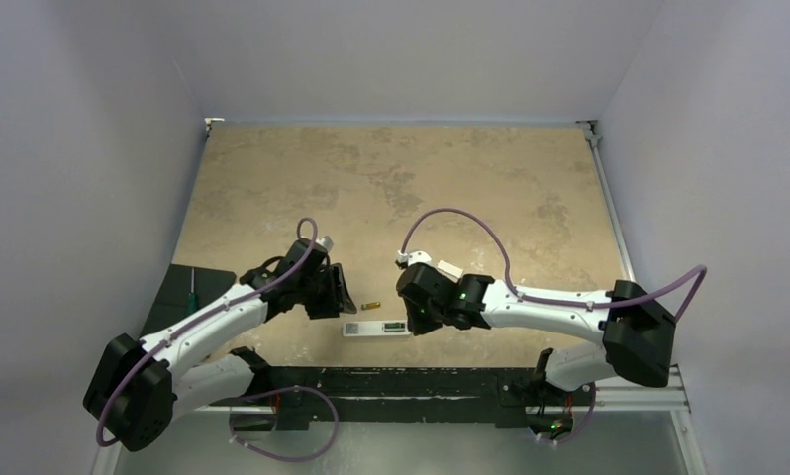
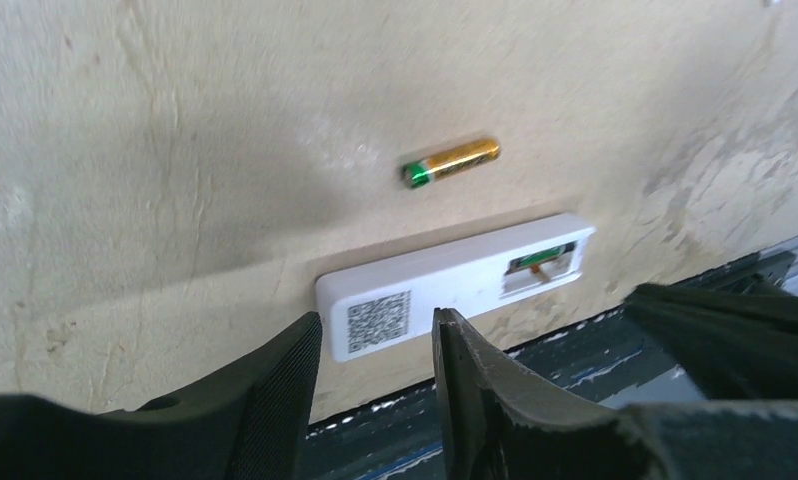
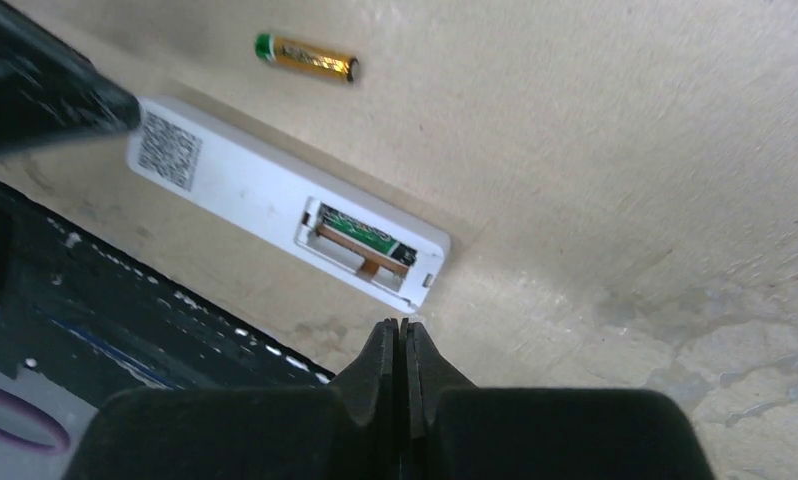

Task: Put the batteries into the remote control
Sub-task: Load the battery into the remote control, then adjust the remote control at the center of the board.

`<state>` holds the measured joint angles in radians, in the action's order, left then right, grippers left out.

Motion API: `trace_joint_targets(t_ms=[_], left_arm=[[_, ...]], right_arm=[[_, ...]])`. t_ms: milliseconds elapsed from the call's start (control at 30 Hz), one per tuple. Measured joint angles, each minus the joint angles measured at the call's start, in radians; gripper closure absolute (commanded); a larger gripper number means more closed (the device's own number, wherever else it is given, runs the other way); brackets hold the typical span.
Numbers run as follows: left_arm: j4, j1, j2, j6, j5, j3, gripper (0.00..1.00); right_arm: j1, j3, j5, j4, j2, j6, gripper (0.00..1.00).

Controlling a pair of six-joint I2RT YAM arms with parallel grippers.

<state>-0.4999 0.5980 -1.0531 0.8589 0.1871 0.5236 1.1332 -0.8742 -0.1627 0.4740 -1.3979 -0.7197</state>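
The white remote control (image 1: 377, 328) lies back up near the table's front edge, its battery recess open. It also shows in the left wrist view (image 2: 455, 283) and the right wrist view (image 3: 275, 205). A dark greenish battery (image 3: 360, 238) sits inside the recess. A gold battery with a green end (image 1: 371, 305) lies loose on the table just behind the remote, also in the left wrist view (image 2: 450, 162) and right wrist view (image 3: 306, 56). My left gripper (image 2: 375, 330) is open and empty by the remote's label end. My right gripper (image 3: 403, 330) is shut and empty, just off the recess end.
A black strip (image 1: 391, 381) runs along the table's front edge close to the remote. A green-handled tool (image 1: 190, 289) lies on a black mat (image 1: 178, 302) at the left. White walls close in the tan table (image 1: 391, 188) on three sides.
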Motion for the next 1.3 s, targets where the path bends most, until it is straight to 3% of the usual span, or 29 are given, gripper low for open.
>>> trace_joint_targets(t_ms=[200, 600, 1300], left_arm=[[-0.009, 0.0, -0.063, -0.03, -0.036, 0.098, 0.57], [0.06, 0.028, -0.195, -0.07, -0.006, 0.108, 0.75], [0.171, 0.06, -0.244, -0.078, 0.041, 0.001, 1.0]], right_arm=[[0.0, 0.108, 0.085, -0.049, 0.047, 0.004, 1.0], [0.0, 0.177, 0.177, -0.195, 0.047, -0.005, 1.0], [0.0, 0.179, 0.137, -0.259, -0.06, -0.042, 1.0]])
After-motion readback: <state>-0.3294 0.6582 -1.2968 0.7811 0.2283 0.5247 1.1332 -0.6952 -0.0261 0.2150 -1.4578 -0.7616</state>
